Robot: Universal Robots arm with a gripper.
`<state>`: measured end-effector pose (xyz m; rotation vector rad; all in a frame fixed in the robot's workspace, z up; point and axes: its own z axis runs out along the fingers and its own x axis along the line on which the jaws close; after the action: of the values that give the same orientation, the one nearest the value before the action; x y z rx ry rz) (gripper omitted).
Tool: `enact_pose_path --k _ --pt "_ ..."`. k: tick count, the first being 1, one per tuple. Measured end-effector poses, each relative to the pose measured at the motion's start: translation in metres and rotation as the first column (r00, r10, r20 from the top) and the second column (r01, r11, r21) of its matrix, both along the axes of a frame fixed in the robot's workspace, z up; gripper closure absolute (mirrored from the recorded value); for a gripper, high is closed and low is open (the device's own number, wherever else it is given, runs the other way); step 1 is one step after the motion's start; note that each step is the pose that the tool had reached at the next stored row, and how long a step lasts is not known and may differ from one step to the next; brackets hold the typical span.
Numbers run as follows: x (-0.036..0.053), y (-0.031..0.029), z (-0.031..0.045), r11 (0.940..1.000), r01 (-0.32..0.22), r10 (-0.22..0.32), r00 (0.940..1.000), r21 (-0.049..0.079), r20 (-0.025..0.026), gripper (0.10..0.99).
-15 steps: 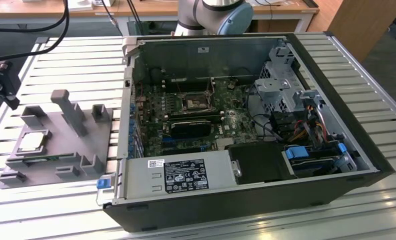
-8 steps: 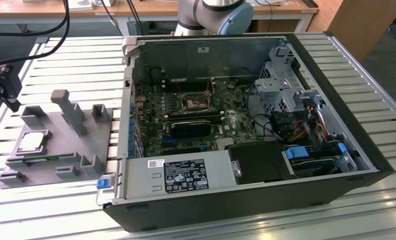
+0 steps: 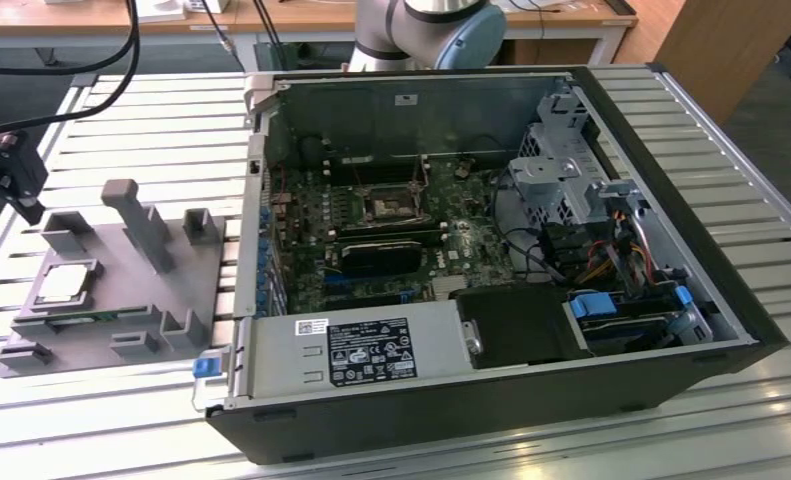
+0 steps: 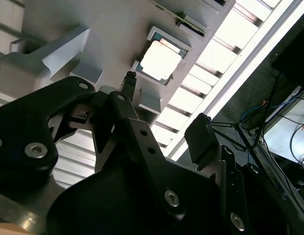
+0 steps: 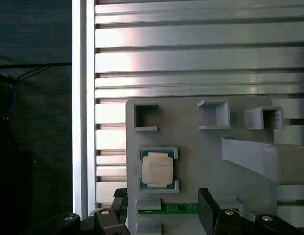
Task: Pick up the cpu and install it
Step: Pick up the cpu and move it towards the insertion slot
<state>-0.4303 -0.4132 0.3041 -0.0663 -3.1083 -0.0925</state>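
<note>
Gripper (image 5: 161,198) spread wide, empty | cpu (image 5: 157,170) in grey holder (image 5: 200,156) | slatted table (image 5: 191,58) | desk (image 3: 368,18) beyond

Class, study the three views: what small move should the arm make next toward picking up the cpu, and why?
Probably lower the open gripper toward the cpu. The cpu lies flat in its seat on the grey holder, nothing is gripped, and in the first wrist view the fingers stand apart, wider than the chip and clear of it.
</note>
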Motion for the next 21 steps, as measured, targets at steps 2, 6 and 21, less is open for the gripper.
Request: enact_pose_path --k 2,6,21 --pt "0.0000 -0.0003 -0.0005 1.0000 -0.003 0.003 1.0000 0.000 -0.0017 0.404" --pt "0.0000 -0.0011 -0.0023 0.9999 -0.014 0.014 0.9999 -0.001 -0.0052 0.404" --pt "0.0000 -0.0012 -0.0179 0.9999 -0.015 0.015 0.9999 0.000 -0.0064 0.404"
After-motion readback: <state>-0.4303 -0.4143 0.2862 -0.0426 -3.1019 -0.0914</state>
